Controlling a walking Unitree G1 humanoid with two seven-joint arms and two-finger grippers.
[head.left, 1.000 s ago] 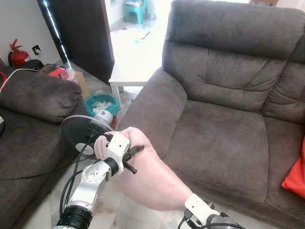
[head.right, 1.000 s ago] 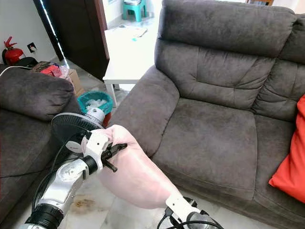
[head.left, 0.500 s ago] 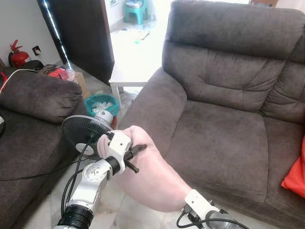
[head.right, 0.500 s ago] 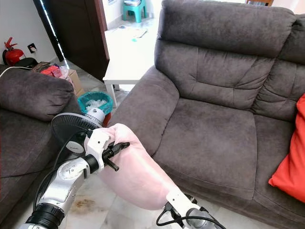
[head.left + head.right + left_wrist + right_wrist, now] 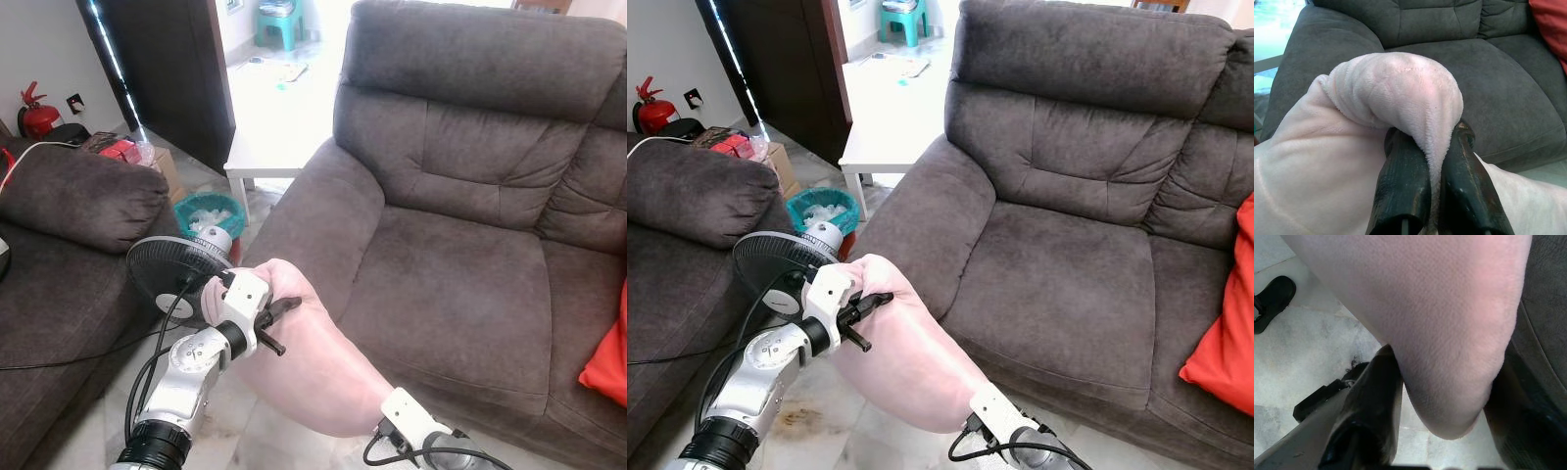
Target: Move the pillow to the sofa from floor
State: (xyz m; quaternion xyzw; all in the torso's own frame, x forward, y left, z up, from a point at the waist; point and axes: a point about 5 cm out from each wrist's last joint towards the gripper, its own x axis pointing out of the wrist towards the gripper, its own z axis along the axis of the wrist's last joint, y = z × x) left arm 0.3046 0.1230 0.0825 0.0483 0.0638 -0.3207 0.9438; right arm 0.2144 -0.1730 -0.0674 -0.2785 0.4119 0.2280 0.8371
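Pillow: I have the pale pink pillow (image 5: 313, 367) off the floor, slung between my two grippers in front of the dark grey sofa (image 5: 460, 264). Its upper end is level with the sofa's arm, its lower end hangs below the front edge of the seat cushion.

Left gripper: my left gripper (image 5: 1435, 147) has its two black fingers pressed together on a pinched fold of the plush cover at the pillow's upper end. Only cloth sits between them, not the stuffing.

Right gripper: my right gripper (image 5: 1442, 396) has its fingers spread wide, one on each side of the pillow's rounded lower end. It looks clamped across the bulk, with the tiled floor (image 5: 1298, 338) underneath.

Step in hand: I judge this to be the carry, with the lift done and the swing up over the seat not yet made.

Risk, slip: the left hold is a thin fold (soft fleece gives easily), so a quick swing could pull it free and drop that end.

Risk, snag: the lower end sits below the seat's front edge. Pushing forward without raising it would jam the pillow against the sofa front.

Risk, fan: a black floor fan (image 5: 176, 269) with its cable stands just beside my left arm, and a wide elbow sweep could knock it over.

Risk, landing: the red cushion (image 5: 1220, 343) already occupies the far seat, so I would aim for the near one.
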